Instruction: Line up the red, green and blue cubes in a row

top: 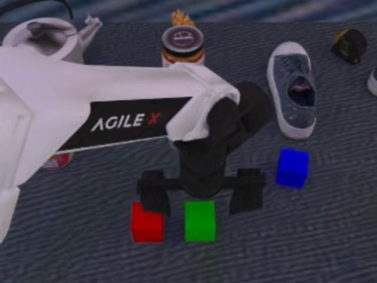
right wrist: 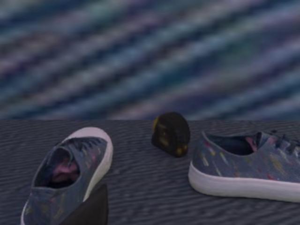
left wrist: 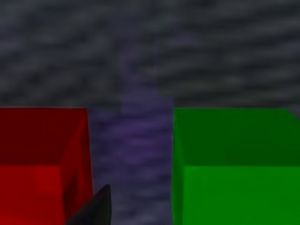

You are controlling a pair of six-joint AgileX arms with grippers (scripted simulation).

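The red cube (top: 147, 224) and the green cube (top: 200, 221) sit side by side near the front of the table with a narrow gap between them. The blue cube (top: 293, 168) stands apart, farther back and to the right. My left gripper (top: 201, 193) hangs open just behind the green cube, its fingers spread wide; one finger (top: 156, 194) overlaps the red cube's back edge. The left wrist view shows the red cube (left wrist: 37, 164), the green cube (left wrist: 234, 164) and one fingertip (left wrist: 96, 208). My right gripper (right wrist: 154, 220) is parked out of the top view, with one fingertip (right wrist: 91, 206) showing.
A blue sneaker (top: 291, 88) lies behind the blue cube, with a second shoe (top: 372, 81) at the right edge. A tape measure (top: 349, 46), a round jar (top: 182, 44) and a white teapot (top: 53, 38) line the back. A red can (top: 56, 160) peeks out under my left arm.
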